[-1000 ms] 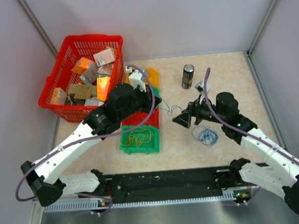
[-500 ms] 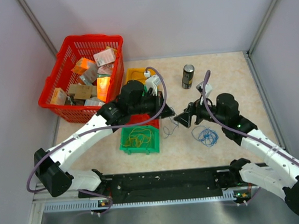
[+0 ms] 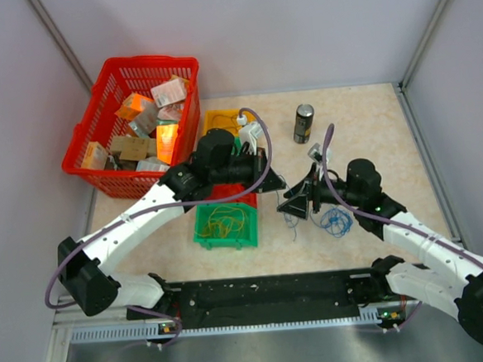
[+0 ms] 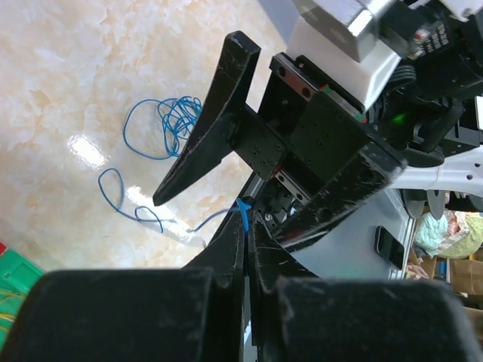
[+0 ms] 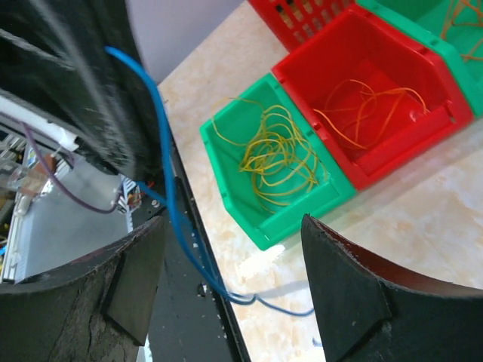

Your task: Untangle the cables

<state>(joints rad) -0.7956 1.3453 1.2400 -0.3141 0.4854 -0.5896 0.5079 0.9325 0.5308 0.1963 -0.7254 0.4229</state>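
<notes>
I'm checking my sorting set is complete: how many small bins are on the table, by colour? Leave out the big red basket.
green bins: 2
red bin: 1
yellow bin: 1
Total: 4

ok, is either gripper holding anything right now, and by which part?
Left gripper is shut on the blue cable, pinching a single strand that hangs apart from the coil on the table. Right gripper is open around that strand, not gripping it.
</notes>
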